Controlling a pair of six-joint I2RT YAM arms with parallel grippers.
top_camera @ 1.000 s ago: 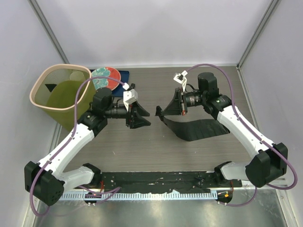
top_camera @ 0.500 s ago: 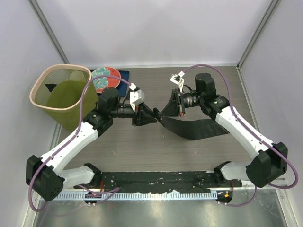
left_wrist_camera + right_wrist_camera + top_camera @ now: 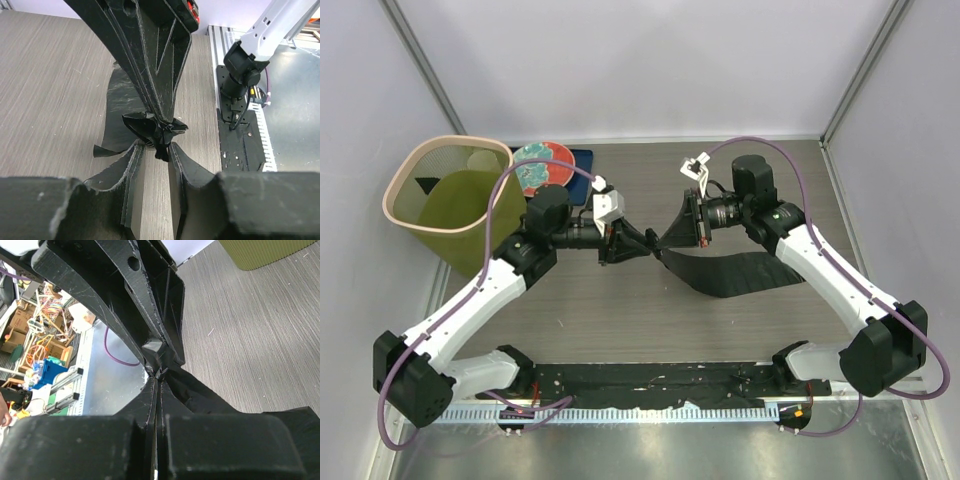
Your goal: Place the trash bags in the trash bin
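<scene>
Black film is what both arms meet over at the middle of the table. We see the right gripper (image 3: pixel 666 234) pointing toward nine o'clock with its fingers pressed flat together on a corner of the trash bag (image 3: pixel 740 275). That corner is lifted clear of the wood while the rest of the bag trails flat on the table toward four o'clock. The left gripper (image 3: pixel 642 242) faces it, pointing toward three o'clock. Its fingers (image 3: pixel 127 170) stand a narrow gap apart, and the bag's bunched tip (image 3: pixel 156 132) sits right at their ends. In the left wrist view wood shows between those fingers, so we judge they have not yet pinched. We read this as a handover. The trash bin (image 3: pixel 460 139) stands at ten o'clock, on the left arm's side and well apart from the bag, so it makes sense to offer the raised corner to the arm that reaches the bin more easily. The film is thin and slippery, so we judge that a pinch on so small a bunch could slip.
</scene>
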